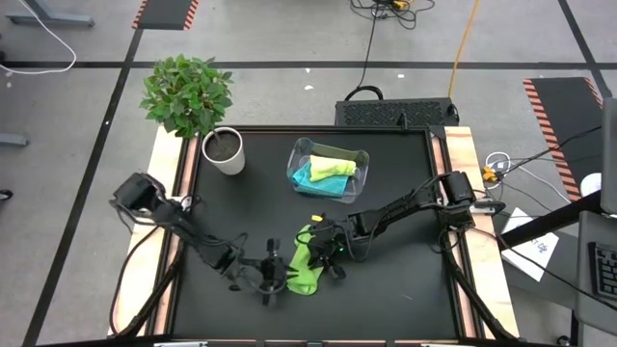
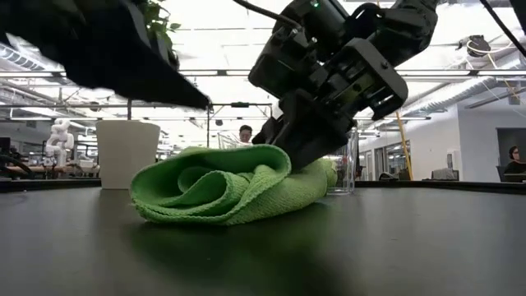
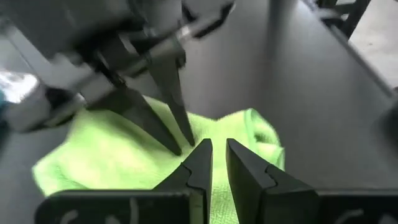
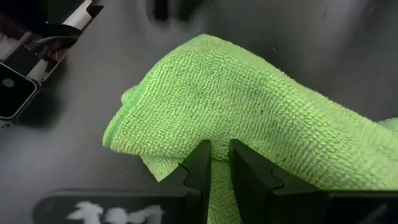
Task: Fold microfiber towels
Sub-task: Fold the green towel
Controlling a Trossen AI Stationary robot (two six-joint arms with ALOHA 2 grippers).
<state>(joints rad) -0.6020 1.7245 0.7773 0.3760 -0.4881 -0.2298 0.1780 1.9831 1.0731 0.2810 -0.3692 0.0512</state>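
A: Where's the bright green towel (image 1: 307,262)?
B: Bunched in loose folds on the black table (image 1: 405,193), near the front edge, btwn both arms.
A: Pincers?
B: Right pincer (image 4: 215,163) clamped on a green fold w/ narrow jaws. Left pincer (image 3: 214,163) nearly together, tips at the cloth's edge; can't tell if it's pinching fabric.
A: And the bin?
B: Clear plastic bin (image 1: 300,159) farther back, holds the turquoise towel (image 1: 318,181) w/ the pale yellow-green towel (image 1: 334,166) on top. White plant pot (image 1: 224,151) beside it, to the left
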